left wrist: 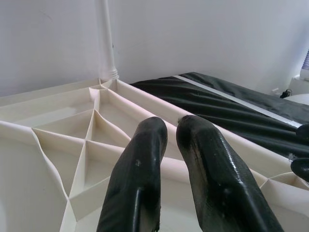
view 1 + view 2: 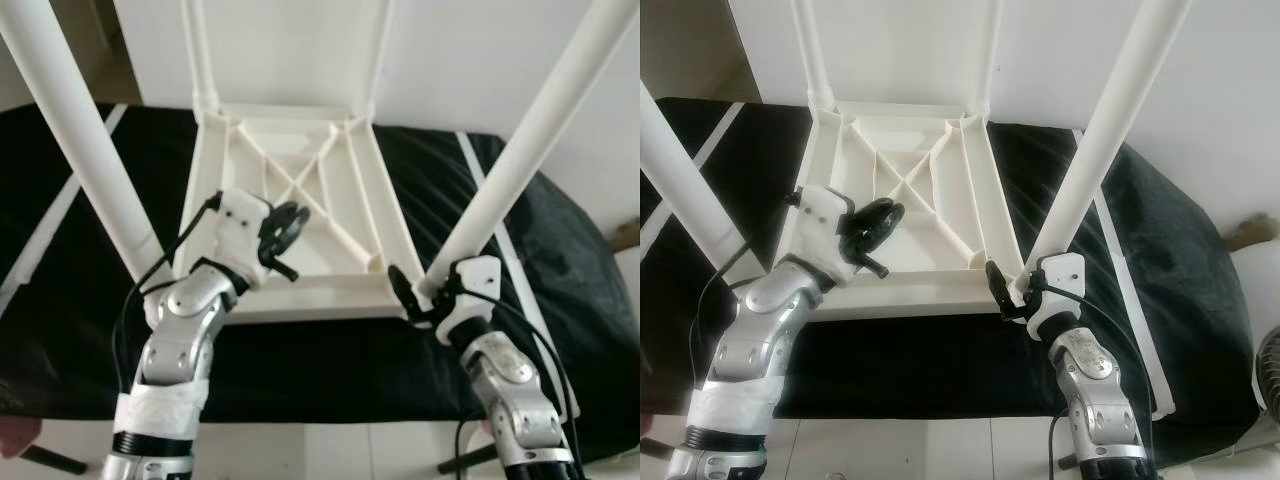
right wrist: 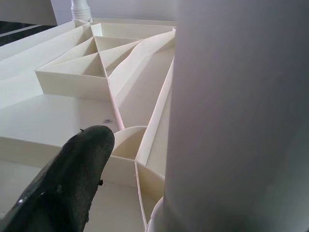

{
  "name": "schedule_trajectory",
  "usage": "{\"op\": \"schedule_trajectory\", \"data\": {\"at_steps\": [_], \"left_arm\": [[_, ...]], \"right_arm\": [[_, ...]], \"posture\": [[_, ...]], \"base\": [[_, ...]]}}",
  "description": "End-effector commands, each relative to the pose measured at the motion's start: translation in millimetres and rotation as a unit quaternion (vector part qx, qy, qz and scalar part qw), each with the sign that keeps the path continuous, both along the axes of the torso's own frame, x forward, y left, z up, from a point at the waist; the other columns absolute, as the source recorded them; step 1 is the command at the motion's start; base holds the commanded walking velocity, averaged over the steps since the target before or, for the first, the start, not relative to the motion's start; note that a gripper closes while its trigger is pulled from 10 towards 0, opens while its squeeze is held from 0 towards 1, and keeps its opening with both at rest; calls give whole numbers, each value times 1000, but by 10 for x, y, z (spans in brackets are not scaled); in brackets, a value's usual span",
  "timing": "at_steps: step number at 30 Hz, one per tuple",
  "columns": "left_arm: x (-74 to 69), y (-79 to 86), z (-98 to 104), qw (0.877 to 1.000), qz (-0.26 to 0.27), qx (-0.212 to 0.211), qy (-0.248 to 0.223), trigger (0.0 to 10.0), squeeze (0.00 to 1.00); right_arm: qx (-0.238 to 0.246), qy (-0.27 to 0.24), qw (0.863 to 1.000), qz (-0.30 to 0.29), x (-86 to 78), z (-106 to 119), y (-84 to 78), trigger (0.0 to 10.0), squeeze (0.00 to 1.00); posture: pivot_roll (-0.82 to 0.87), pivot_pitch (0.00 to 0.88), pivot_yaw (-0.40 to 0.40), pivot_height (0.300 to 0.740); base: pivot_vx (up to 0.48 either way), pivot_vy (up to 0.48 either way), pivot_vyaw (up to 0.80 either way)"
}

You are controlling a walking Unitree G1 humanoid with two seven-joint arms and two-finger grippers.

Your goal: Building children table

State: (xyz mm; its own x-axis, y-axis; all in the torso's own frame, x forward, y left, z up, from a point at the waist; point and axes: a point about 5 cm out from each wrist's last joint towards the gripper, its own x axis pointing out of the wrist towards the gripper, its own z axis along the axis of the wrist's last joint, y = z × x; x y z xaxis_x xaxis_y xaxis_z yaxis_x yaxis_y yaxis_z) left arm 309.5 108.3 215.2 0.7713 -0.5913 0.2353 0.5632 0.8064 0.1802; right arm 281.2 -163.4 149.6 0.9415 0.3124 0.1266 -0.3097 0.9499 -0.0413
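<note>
Table: a white plastic children's table (image 2: 290, 215) lies upside down, its ribbed underside facing up, on a black sheet with pale stripes (image 2: 560, 260). Crossing diagonal ribs (image 2: 295, 180) stiffen the middle of the underside.
Legs: four round white plastic legs stand up from the corners. The near left leg (image 2: 85, 130) and the near right leg (image 2: 530, 135) rise steeply towards the camera; the two far legs (image 2: 200, 50) stand thin against the white wall (image 2: 290, 40).
Right gripper: the right gripper (image 2: 412, 293) is at the foot of the near right leg, where that leg meets the table's near right corner. One black finger (image 3: 67, 183) lies just beside the leg over the corner socket; the leg hides the other finger, so I cannot tell whether the leg is pinched or merely flanked.
Left gripper: the left gripper (image 2: 285, 228) hovers over the ribbed underside near its middle, holding nothing. Its two black fingers (image 1: 140, 183) are nearly pressed together, with only a narrow slit between the tips.
Surroundings: the sheet spreads well beyond the table on both sides; pale floor (image 2: 330, 450) shows along the near edge.
</note>
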Motion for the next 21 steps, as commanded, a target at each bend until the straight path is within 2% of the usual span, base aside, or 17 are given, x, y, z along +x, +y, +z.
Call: {"op": "schedule_trajectory", "data": {"at_steps": [1, 7, 9, 13, 15, 16, 17, 18, 19, 20, 21], "left_arm": [[10, 20, -16, 999, 42, -12, 5, 10000, 1000], [15, 23, 2, 999, 44, -31, 4, 10000, 1000], [13, 34, 41, 997, 43, -71, 6, 10000, 1000], [9, 39, 55, 996, 47, -69, -4, 10000, 1000], [-10, -5, 11, 995, 69, 41, -57, 10000, 1000], [-10, -5, 11, 995, 69, 41, -57, 10000, 1000], [-14, -24, -24, 992, 73, 73, -67, 10000, 239], [-14, -31, -47, 991, 73, 84, -69, 10000, 0], [-8, -31, -67, 990, 76, 96, -69, 10000, 0], [1, -20, -82, 992, 75, 80, -55, 10000, 0], [22, 15, -86, 994, 83, 53, -37, 10000, 1000]], "right_arm": [[-1, 1, 1000, 1, -5, -14, -2, 10000, 0], [-1, 1, 1000, 1, 1, -12, -6, 10000, 0], [-2, 1, 1000, 1, 1, -13, -3, 10000, 0], [-2, 1, 1000, 2, -1, -14, -2, 10000, 0], [-3, 1, 1000, 1, -3, -14, -4, 10000, 0], [-3, 1, 1000, 1, -3, -14, -4, 10000, 0], [-3, 1, 1000, 1, -3, -14, -5, 10000, 0], [-3, 1, 1000, 1, -3, -13, -5, 10000, 0], [-3, 1, 1000, 1, -5, -12, -6, 10000, 0], [-3, 1, 1000, 1, -7, -12, -6, 10000, 0], [-3, 1, 1000, 1, -8, -12, -6, 10000, 0]], "posture": [[-85, 100, -45, 740], [-86, 103, -46, 740], [-87, 104, -46, 740], [-88, 104, -44, 740], [-88, 104, -44, 740], [-88, 104, -44, 740], [-89, 105, -44, 740], [-89, 105, -44, 740], [-89, 105, -45, 740], [-88, 106, -45, 740], [-89, 106, -44, 740]], "base": [[0, 0, 0], [0, 0, 0], [0, 0, 0], [0, 0, 0], [0, 0, 0], [0, 0, 0], [0, 0, 0], [0, 0, 0], [0, 0, 0], [0, 0, 0], [0, 0, 0]]}}
